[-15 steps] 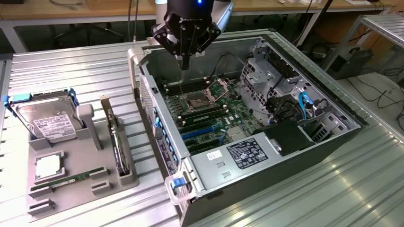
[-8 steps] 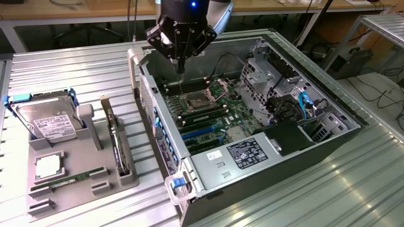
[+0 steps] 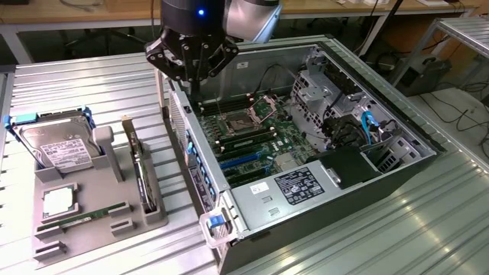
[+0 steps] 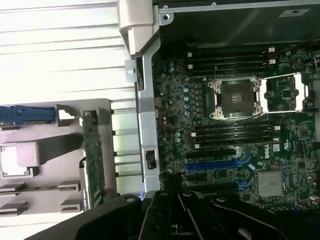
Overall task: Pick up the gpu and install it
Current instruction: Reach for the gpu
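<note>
Hovering above computer case [image 3: 183, 132], end effector [image 3: 196, 90] closed, seemingly empty, gpu [image 3: 141, 172] apart, upright in tray [image 3: 91, 232].

Counted on one table [image 3: 77, 86]: one open computer case [image 3: 252, 60] and one grey tray [image 3: 114, 192]. In the tray: one gpu [image 3: 141, 172], one hard drive [image 3: 65, 150], one RAM stick [image 3: 80, 216], one processor chip [image 3: 59, 200]. Inside the case: one motherboard [image 3: 267, 140], one processor socket [image 3: 238, 123], one blue slot [image 4: 212, 164], one labelled power supply [image 3: 306, 183]. Above: one robot arm [image 3: 252, 17] with one pincer [image 3: 194, 94].
</note>
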Controlling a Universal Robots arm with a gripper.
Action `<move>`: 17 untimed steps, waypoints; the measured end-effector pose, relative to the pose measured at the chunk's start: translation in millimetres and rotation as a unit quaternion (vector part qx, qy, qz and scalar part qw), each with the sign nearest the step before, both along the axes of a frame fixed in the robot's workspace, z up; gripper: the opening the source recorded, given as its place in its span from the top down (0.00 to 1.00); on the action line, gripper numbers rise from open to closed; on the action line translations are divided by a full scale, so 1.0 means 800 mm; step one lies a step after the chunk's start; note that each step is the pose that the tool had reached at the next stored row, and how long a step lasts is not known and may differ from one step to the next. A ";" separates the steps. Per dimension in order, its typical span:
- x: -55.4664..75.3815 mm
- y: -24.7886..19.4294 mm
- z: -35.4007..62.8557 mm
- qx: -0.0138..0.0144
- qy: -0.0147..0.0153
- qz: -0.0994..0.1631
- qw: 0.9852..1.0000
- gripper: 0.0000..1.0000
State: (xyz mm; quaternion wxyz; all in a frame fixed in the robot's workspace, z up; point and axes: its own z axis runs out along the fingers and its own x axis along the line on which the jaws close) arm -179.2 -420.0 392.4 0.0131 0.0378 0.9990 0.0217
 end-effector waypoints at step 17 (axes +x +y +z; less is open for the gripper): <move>-0.111 -0.0107 -0.019 -0.004 0.000 0.000 1.000 0.89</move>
